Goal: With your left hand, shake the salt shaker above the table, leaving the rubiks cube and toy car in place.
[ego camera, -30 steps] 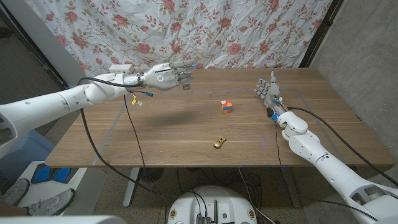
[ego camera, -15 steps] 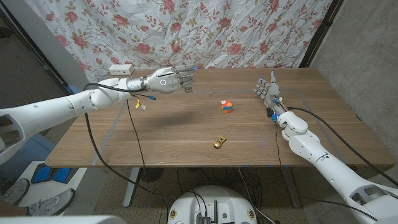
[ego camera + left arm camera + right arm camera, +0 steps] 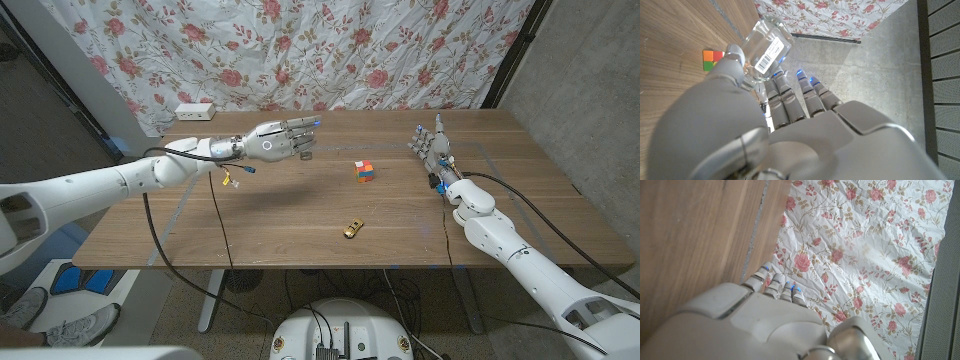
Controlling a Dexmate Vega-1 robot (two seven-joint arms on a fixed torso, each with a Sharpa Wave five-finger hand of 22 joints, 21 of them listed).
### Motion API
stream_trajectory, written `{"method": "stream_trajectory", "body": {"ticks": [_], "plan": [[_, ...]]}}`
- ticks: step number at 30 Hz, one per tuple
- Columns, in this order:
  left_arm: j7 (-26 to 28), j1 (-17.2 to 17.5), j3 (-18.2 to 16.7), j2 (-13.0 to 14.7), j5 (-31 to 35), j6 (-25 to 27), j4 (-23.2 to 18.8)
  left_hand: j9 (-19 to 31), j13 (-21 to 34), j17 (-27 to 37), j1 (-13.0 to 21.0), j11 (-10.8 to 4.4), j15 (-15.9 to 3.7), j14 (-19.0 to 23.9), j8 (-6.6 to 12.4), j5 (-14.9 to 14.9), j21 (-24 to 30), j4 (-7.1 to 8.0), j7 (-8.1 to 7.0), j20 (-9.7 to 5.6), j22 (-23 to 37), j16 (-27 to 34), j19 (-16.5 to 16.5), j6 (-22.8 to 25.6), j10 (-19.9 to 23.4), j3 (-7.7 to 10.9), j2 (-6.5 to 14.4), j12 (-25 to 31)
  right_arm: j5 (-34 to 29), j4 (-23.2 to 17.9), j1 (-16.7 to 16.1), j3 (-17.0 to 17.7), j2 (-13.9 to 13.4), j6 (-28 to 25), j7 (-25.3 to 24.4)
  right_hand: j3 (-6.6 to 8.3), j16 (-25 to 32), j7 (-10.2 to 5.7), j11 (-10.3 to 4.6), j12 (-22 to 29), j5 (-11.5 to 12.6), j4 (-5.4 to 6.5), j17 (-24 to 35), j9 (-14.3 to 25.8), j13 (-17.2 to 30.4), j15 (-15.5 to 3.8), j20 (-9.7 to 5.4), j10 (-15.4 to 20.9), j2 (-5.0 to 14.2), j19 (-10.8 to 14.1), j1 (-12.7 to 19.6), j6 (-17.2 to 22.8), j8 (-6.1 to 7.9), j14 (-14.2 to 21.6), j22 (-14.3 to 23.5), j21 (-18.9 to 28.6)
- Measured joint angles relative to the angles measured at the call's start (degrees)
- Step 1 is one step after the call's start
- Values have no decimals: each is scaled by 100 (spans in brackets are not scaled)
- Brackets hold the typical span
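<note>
Salt shaker staying gripped in my left hand, raised above table just left of centre. Hand dipping, tilting versus half second ago: lowering underway, I judge. Rubiks cube, toy car unmoved. Right hand idling far right, fingers extended, gripping nothing.

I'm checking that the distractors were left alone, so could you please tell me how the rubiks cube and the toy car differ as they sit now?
The rubiks cube is a multicoloured block showing red, orange, green and white; the toy car is a single gold colour. The cube looks bulkier and boxy, the car lower and elongated. The cube lies farther from the robot, the car closer to the near edge. Both rest on the wooden table, apart from either hand.
</note>
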Motion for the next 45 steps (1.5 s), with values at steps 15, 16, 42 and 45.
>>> {"method": "stream_trajectory", "body": {"ticks": [15,16,42,45], "plan": [[0,51,260,-31,35,40,-2,0,-1,0,9,-29,0,0,10,-4,0,-8,-19,21,0,0,21,-17,-31,-8,-9,0,0,-5,-1,0,0,-6,-5,0,0,0,0,0,0,0,0,0,0,0,0,0,0,0,0,0,0,0,0,0],[0,51,260,-31,35,48,-2,0,-1,0,9,-29,0,0,10,-4,0,-14,-20,31,0,0,31,-16,-32,-15,-9,0,0,-6,-1,0,0,-6,-5,0,0,0,0,0,0,0,0,0,0,0,0,0,0,0,0,0,0,0,0,0],[0,428,349,-156,38,50,49,0,5,0,151,-26,0,-1,-45,3,0,-13,-29,31,13,0,31,-7,-175,-49,79,-1,0,-7,-1,0,0,-8,-6,0,0,0,0,0,0,0,0,0,0,0,0,0,0,0,0,0,0,0,0,0],[0,459,368,-160,46,45,25,0,5,0,150,-27,0,-1,-47,3,0,-13,-29,31,13,0,31,-8,-176,-50,80,-1,0,-7,-1,0,0,-7,-6,0,0,0,0,0,0,0,0,0,0,0,0,0,0,0,0,0,0,0,0,0]]}}
